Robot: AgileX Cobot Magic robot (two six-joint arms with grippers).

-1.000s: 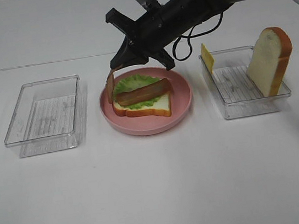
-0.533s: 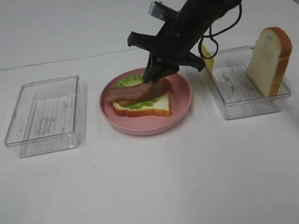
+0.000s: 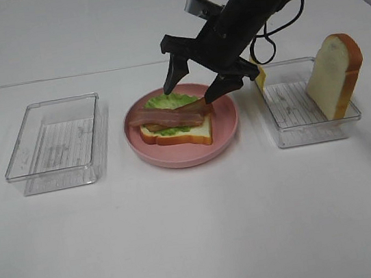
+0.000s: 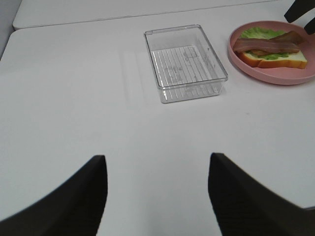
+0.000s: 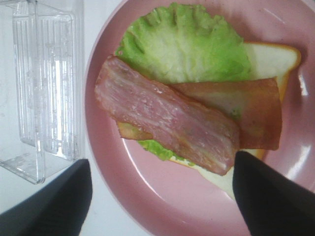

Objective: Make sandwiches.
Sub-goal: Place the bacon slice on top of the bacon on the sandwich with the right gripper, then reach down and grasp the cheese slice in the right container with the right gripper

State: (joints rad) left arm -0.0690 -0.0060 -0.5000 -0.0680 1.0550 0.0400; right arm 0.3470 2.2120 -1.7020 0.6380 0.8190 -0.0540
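Sandwich (image 3: 173, 122) sits half-built on the pink plate (image 3: 228, 127) at mid-counter (image 3: 199, 234). You have one bread slice (image 3: 197, 134) at the bottom, a lettuce leaf (image 3: 169, 101) over it, and two bacon strips (image 3: 167, 116) on top, crossing at a shallow angle. Your right wrist view shows the upper strip lying across the lower one, with the leaf spilling past the crust onto the plate.

Your right claw (image 3: 189, 94) hangs just above the plate's far side. Its fingers are spread wide and grip nothing, one fingertip by the leaf and the other by the bacon's right end.

To the right of the plate, a clear bin (image 3: 309, 132) holds a second slice (image 3: 334, 76) leaning upright against its right wall. A cheese slice (image 3: 257, 71) is propped at that bin's left end. A second bin (image 3: 55, 145) lies left of the plate.

Your left claw (image 4: 155, 196) is well apart from all this. Its fingers are spread over the counter, and it holds nothing.
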